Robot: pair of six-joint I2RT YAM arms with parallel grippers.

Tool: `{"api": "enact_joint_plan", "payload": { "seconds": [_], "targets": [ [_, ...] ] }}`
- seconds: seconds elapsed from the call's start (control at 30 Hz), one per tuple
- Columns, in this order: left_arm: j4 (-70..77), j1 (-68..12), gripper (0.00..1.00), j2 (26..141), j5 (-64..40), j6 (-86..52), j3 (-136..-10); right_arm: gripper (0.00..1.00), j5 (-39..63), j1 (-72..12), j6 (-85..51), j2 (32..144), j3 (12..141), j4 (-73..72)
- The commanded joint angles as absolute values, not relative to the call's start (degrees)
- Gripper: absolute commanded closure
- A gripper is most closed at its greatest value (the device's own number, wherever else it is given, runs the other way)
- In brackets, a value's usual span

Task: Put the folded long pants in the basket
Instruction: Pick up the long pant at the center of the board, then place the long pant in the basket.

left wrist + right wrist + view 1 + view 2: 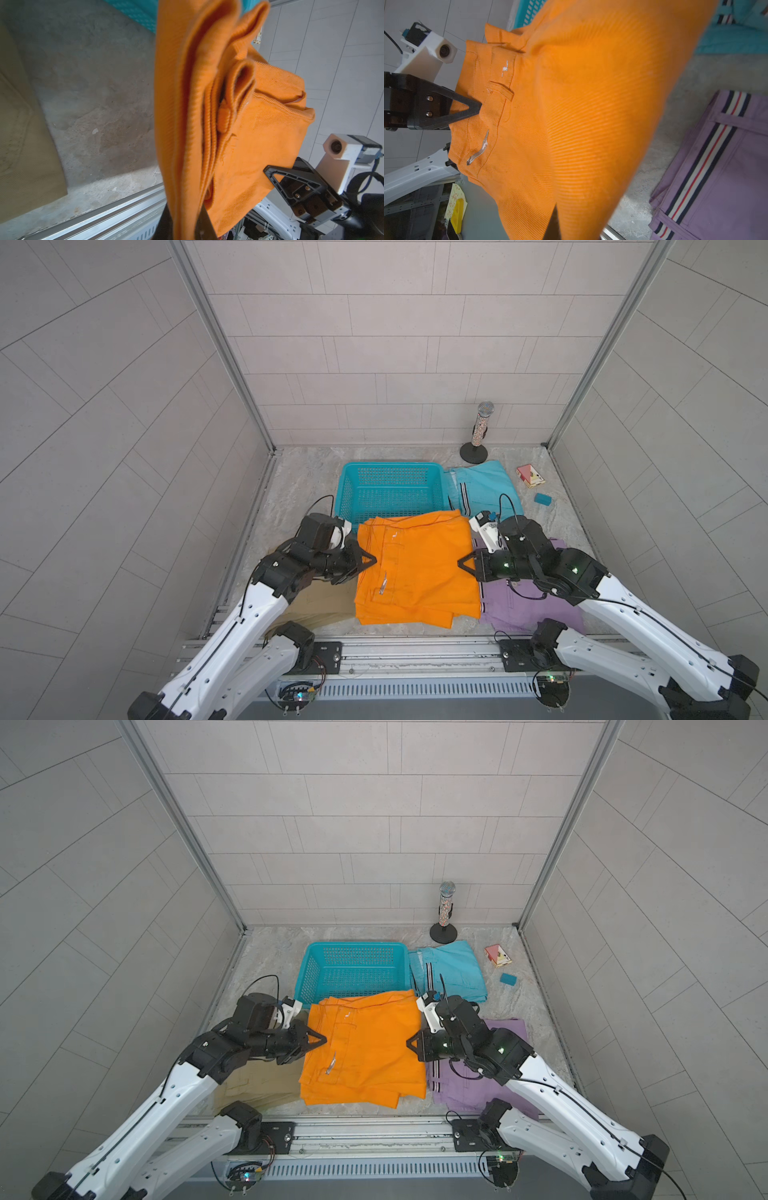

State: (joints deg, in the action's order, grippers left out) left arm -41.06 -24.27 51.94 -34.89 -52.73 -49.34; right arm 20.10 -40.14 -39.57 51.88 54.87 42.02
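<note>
Both top views, khaki pants [324, 605] [266, 1085] half hidden

Vivid orange all over the folded orange twill pants [419, 568], with small white smears. The perforated plastic basket [348, 489] is turquoise, and so are the folded turquoise pants [486, 489], striped black and white. The folded lilac pants [726, 166] carry navy, white and red bands. The folded khaki pants [320, 605] are plain tan; the stone-look worktop [299, 472] is mottled grey.
</note>
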Motion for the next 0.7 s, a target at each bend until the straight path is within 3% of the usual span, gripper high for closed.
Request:
{"api": "enact_joint_plan", "payload": {
  "seconds": [0.0, 0.2, 0.4, 0.67],
  "targets": [
    [-41.3, -21.9, 1.0, 60.5, -34.2, -46.1, -58.4, 1.0, 16.7, -39.7, -35.2, 59.2, 62.8, 40.1],
    [-41.8, -16.1, 1.0, 74.1, -32.0, -40.4, -71.9, 1.0, 14.6, -36.3, -30.2, 72.9, 75.8, 36.8],
    [-42.7, -10.3, 1.0, 85.5, -34.1, -38.2, -82.9, 1.0, 18.8, -30.8, -29.2, 85.8, 85.3, 33.5],
    [-43.5, -7.4, 1.0, 97.8, -35.4, -36.1, -92.2, 1.0, 20.3, -27.9, -28.6, 100.4, 96.1, 33.1]
  ]
}}
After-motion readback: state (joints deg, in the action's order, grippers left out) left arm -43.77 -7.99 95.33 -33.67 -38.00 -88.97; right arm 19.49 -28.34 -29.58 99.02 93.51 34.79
